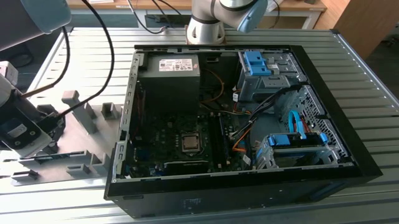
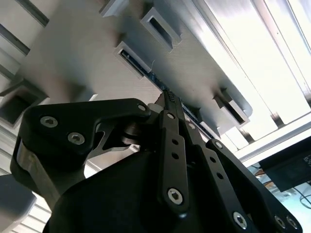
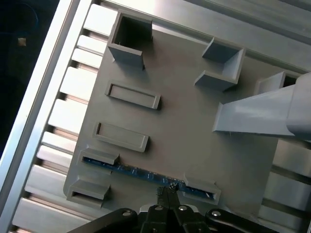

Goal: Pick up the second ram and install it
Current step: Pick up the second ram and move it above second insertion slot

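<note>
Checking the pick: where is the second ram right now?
The second ram stands on edge between two grey holder blocks on the grey tray, at the exterior view's left of the computer case, the gripper closed and empty above it.

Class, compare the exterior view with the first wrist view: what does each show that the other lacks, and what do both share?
Exterior view adds: the open computer case with its motherboard and blue drive cages. First wrist view adds: the gripper, its fingers closed and empty above the second ram, which stands between two holder blocks. Shared: the grey holder plate on the slatted table.
</note>
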Robot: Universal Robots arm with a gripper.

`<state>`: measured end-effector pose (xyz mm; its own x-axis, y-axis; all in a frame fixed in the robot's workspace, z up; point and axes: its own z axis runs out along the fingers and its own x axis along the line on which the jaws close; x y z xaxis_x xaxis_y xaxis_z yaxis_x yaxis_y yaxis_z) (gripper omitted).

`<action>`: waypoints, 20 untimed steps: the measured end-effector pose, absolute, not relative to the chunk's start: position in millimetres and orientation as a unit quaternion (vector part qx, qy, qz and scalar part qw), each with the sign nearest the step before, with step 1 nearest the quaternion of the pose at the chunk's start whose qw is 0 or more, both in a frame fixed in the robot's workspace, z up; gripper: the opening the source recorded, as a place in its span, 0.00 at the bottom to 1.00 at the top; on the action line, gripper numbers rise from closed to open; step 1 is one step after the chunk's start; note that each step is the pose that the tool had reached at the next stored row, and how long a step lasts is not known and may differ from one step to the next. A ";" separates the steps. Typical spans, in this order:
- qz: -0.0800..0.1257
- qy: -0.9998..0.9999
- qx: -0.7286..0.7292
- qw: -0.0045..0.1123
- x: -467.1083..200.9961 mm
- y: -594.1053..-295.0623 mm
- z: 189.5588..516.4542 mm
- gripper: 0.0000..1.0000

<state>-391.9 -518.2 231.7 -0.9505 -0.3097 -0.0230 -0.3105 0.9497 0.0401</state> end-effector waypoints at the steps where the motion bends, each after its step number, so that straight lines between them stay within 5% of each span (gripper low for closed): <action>1: 0.022 0.987 -0.161 0.008 -391.9 -518.2 231.7 0.10; 20: 0.022 0.966 -0.257 0.006 -391.9 -518.2 231.6 0.10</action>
